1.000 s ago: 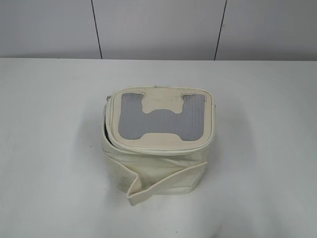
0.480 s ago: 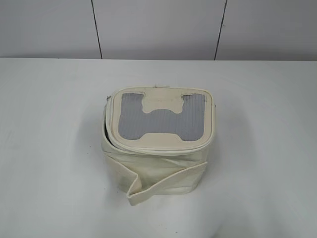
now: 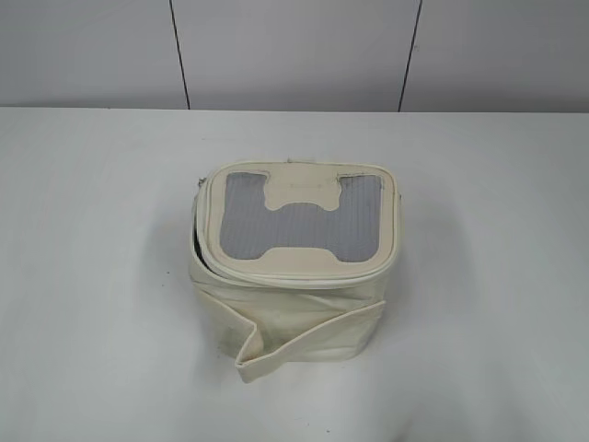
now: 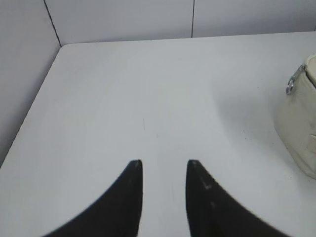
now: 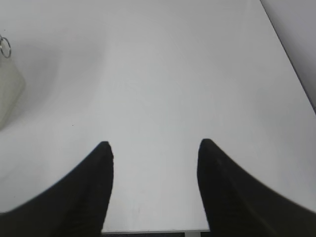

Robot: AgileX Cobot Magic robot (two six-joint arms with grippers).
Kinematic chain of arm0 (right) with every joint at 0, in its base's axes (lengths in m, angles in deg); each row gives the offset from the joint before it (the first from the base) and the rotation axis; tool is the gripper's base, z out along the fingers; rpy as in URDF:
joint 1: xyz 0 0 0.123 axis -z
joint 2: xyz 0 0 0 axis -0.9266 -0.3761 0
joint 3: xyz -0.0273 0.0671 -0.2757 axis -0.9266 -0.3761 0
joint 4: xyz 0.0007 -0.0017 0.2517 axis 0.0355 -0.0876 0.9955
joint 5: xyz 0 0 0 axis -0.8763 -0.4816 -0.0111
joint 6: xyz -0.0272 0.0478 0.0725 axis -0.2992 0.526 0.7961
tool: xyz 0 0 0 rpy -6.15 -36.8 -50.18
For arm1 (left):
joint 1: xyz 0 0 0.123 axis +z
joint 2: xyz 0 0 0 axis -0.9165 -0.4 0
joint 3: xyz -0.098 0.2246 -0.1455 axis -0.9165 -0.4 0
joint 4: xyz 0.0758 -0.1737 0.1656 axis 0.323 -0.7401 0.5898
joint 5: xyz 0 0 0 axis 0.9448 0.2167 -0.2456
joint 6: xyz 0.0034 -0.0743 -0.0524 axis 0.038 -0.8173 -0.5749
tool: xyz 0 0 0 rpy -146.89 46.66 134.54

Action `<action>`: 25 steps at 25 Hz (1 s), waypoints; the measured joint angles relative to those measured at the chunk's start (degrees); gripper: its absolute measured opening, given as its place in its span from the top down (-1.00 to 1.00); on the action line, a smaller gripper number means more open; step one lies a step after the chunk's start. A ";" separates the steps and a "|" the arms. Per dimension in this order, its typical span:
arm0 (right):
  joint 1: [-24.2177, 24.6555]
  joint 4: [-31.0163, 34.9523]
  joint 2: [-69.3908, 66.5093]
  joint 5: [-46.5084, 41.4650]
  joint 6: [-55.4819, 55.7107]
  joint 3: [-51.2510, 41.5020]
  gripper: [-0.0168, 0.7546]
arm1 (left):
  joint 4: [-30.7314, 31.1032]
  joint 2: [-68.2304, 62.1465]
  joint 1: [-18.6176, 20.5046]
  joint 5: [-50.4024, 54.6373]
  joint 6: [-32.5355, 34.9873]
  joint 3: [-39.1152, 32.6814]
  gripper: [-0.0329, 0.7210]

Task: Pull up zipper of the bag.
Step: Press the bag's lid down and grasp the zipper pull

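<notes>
Bag [image 3: 293,267] sits mid-table [image 3: 92,276], unmoved over last second; zipper [image 3: 197,241] gapes at bag's left. Left gripper [image 4: 164,168] narrowly parted, right gripper [image 5: 154,150] wide, both empty, well clear of bag. Approach not begun.

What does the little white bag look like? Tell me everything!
The small boxy cream-white soft bag stands upright in the middle of the white table. Its lid has an H-shaped grey mesh panel set in cream fabric. The lid gapes slightly along the left edge. A loose cream strap crosses the wrinkled front. A silver ring pull hangs at its side. Nothing touches it except the table.
</notes>
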 joint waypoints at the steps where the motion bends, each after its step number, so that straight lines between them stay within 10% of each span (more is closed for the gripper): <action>1: 0.00 0.00 0.00 0.00 0.00 0.00 -0.17 | 0.00 0.00 0.00 0.00 0.00 0.00 0.29; 25: -6.22 7.49 -30.96 16.86 -9.33 10.40 -0.17 | -19.16 -24.38 -2.09 -20.03 3.54 1.01 0.26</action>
